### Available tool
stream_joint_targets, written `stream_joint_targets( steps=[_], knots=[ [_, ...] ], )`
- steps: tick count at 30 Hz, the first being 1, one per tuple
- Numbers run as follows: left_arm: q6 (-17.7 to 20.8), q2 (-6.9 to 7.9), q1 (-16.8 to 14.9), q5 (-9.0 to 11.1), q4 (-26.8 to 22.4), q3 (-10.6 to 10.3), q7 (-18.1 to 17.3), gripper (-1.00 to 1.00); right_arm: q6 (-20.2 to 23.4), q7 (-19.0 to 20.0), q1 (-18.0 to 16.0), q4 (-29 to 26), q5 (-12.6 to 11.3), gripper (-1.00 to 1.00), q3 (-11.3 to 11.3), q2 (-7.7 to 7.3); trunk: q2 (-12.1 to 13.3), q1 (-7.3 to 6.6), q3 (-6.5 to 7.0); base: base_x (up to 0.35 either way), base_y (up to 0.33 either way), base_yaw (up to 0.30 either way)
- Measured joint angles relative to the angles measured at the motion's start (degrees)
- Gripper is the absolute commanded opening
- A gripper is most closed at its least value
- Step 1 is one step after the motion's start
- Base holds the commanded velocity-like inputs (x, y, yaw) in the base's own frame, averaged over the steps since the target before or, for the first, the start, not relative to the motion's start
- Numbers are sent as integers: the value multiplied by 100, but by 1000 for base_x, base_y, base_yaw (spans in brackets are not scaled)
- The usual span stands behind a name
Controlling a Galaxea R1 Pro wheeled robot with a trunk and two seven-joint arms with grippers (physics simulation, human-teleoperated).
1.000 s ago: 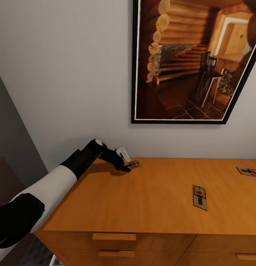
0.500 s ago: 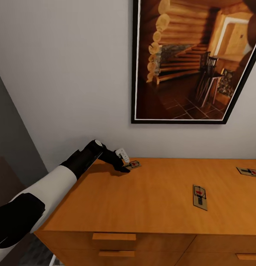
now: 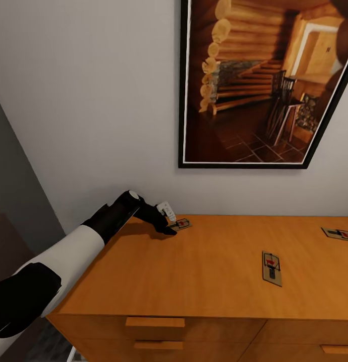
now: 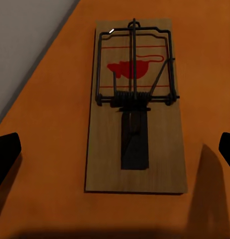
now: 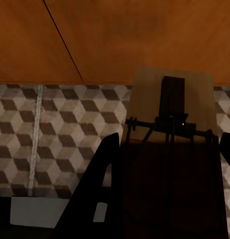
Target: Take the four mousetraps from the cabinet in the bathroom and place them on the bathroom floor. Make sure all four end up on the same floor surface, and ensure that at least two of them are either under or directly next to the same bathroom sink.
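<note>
The left gripper's jaws are spread wide, one dark fingertip at each side edge of the left wrist view, with a mousetrap lying flat between them, untouched, on the orange wood. In the head view the left arm reaches from the lower left of the frame up toward the centre, white forearm then black wrist, its gripper tipped down onto the cabinet top beside that trap, close to the grey wall. Two more traps lie on the same top: one right of centre, one at the right edge. Drawer handles show along the bottom edge. A framed picture hangs at the upper right. In the right wrist view the right gripper pinches a fourth trap between its dark fingers, held before the cabinet's wood, above the cube-patterned floor.
</note>
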Motion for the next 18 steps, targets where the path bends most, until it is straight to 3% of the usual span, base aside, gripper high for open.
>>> stream_joint_targets(
  steps=[18],
  knots=[
    [-69, -76, 0, -1, 135, 0, 20, 100, 7, -5, -2, 0, 0, -100, 0, 0, 0, 0, 0, 0, 0, 0]
  ],
)
